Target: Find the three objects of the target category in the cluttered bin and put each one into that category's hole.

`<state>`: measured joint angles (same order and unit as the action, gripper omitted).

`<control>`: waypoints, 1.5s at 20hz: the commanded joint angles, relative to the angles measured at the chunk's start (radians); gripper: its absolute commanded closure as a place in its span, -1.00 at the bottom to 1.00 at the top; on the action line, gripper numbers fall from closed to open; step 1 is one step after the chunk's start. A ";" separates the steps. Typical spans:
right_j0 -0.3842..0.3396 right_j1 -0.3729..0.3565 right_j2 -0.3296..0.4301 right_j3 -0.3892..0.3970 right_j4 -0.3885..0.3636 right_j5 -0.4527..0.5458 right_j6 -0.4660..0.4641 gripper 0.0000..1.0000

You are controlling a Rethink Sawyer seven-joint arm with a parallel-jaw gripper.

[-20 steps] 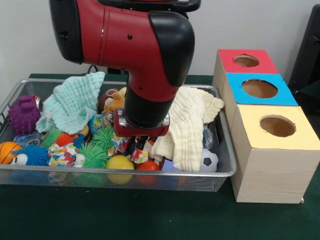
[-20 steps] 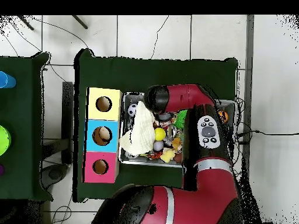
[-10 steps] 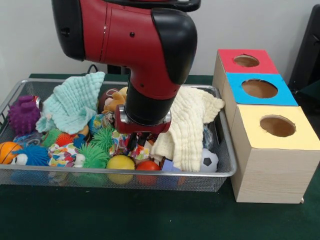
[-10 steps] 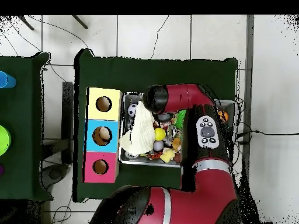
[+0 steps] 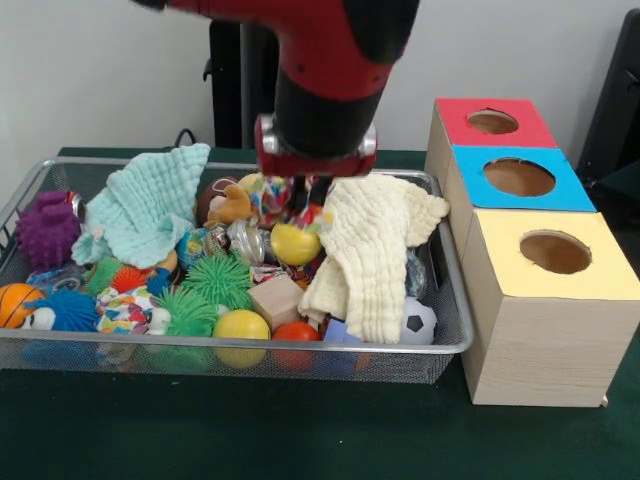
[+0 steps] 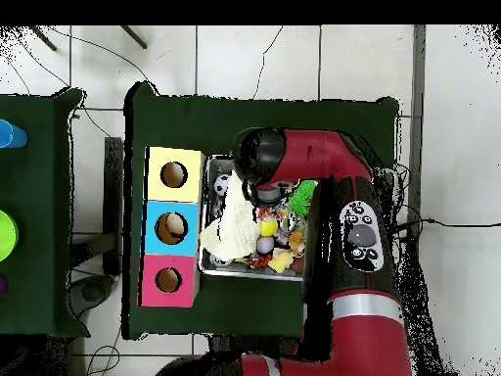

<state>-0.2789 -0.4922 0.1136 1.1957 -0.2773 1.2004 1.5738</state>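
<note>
My gripper (image 5: 298, 205) hangs above the middle of the wire bin (image 5: 250, 345), shut on a multicoloured patterned fabric toy (image 5: 273, 194) that dangles clear of the pile. Below it lie a yellow ball (image 5: 295, 243), a wooden block (image 5: 277, 298) and green spiky balls (image 5: 215, 276). To the bin's right stand three boxes with a hole each: red (image 5: 455, 115), blue (image 5: 570, 190) and yellow (image 5: 500, 240). In the overhead view the arm's wrist (image 6: 256, 162) covers most of the gripper.
A mint cloth (image 5: 150, 205) covers the bin's back left and a cream cloth (image 5: 375, 250) drapes its right side. A purple spiky ball (image 5: 47, 228), a basketball (image 5: 15, 300) and a small football (image 5: 418, 322) lie along the edges.
The gripper has risen out of the pile and shifted slightly right, lifting the patterned toy. The wooden block and yellow ball beneath it now show.
</note>
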 commanded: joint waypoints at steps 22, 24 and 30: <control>0.136 -0.193 0.076 0.298 0.499 -0.293 0.247 1.00; 0.152 -0.183 0.069 0.299 0.518 -0.345 0.260 1.00; 0.203 -0.104 0.021 0.230 0.509 -0.456 0.277 1.00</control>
<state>-0.0953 -0.6969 0.1247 1.3559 0.2082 0.8206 1.5759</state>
